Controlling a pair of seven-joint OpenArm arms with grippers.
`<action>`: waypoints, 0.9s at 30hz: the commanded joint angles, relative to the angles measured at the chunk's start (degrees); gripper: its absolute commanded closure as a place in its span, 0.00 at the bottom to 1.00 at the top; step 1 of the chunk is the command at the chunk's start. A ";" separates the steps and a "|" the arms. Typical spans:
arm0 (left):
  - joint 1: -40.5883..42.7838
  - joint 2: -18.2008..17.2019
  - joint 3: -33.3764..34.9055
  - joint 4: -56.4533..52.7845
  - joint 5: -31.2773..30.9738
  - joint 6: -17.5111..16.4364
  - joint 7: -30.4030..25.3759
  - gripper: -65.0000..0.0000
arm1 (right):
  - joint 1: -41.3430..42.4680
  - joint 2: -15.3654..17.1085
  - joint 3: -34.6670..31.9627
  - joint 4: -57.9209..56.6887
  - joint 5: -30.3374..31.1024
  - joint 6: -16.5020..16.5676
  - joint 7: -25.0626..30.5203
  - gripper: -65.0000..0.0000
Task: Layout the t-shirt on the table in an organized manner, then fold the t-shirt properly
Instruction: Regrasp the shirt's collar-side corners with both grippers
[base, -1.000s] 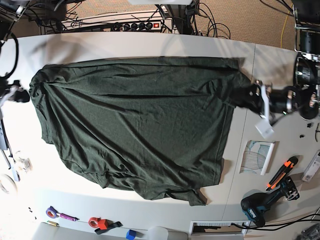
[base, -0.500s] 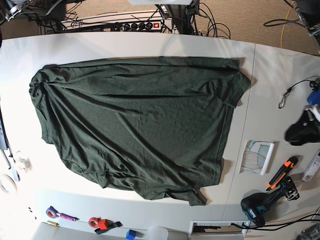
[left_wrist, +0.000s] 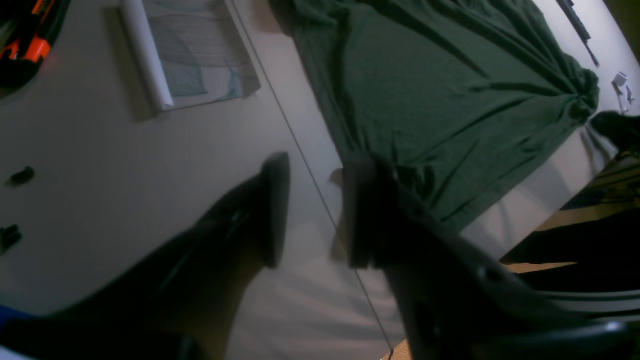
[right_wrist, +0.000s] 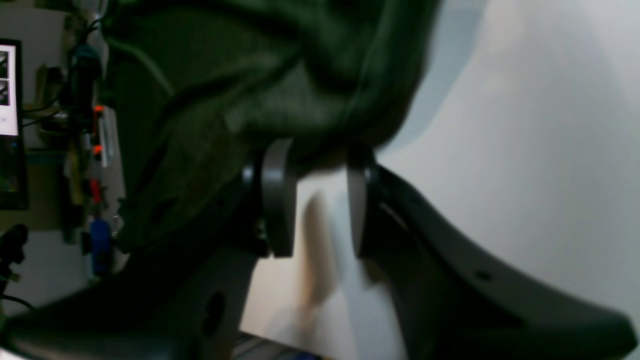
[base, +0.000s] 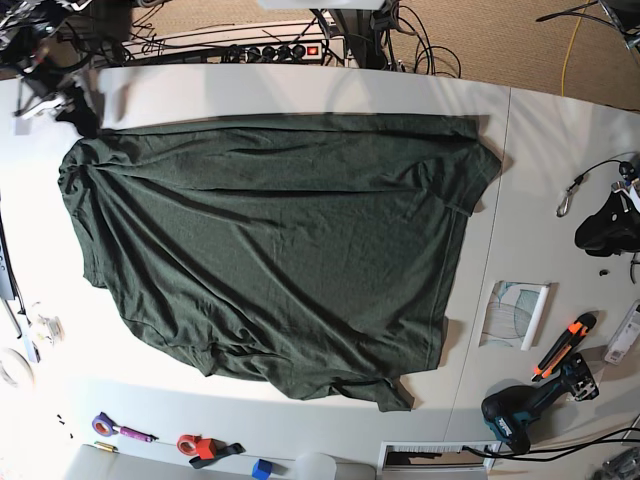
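A dark green t-shirt (base: 280, 250) lies spread across the white table (base: 300, 90), wrinkled, with a bunched corner at the left (base: 75, 170). My right gripper (base: 78, 108) hovers at the shirt's top-left corner. In the right wrist view this gripper (right_wrist: 315, 205) is open, with bare table between its fingers and the shirt's edge (right_wrist: 280, 90) just past the tips. My left gripper (base: 603, 236) sits at the table's right edge, well away from the shirt. In the left wrist view it (left_wrist: 315, 215) is open and empty over the table seam, and the shirt (left_wrist: 450, 95) lies beyond it.
A rolled paper sheet (base: 517, 314), an orange utility knife (base: 565, 345) and a drill (base: 525, 415) lie at the right front. A carabiner (base: 568, 200) lies near the left gripper. Tape rolls (base: 105, 425) sit at the front left, a power strip (base: 270, 50) behind.
The left gripper let go of the shirt's right sleeve and drew back to the right edge. The right gripper left the bunched left side and now sits at the top-left corner.
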 joint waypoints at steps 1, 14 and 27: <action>-0.46 -1.60 -0.44 0.83 -1.54 -0.06 -1.01 0.68 | 0.22 1.09 0.44 0.96 2.80 0.01 1.16 0.72; -0.46 -1.60 -0.44 0.83 -1.54 -0.06 -1.01 0.68 | 3.32 0.68 0.44 0.96 -9.11 -4.22 9.40 0.72; -0.31 -1.60 -0.35 0.83 -1.54 -0.06 -1.01 0.68 | 3.63 0.68 8.39 6.27 -5.88 -1.38 5.75 0.72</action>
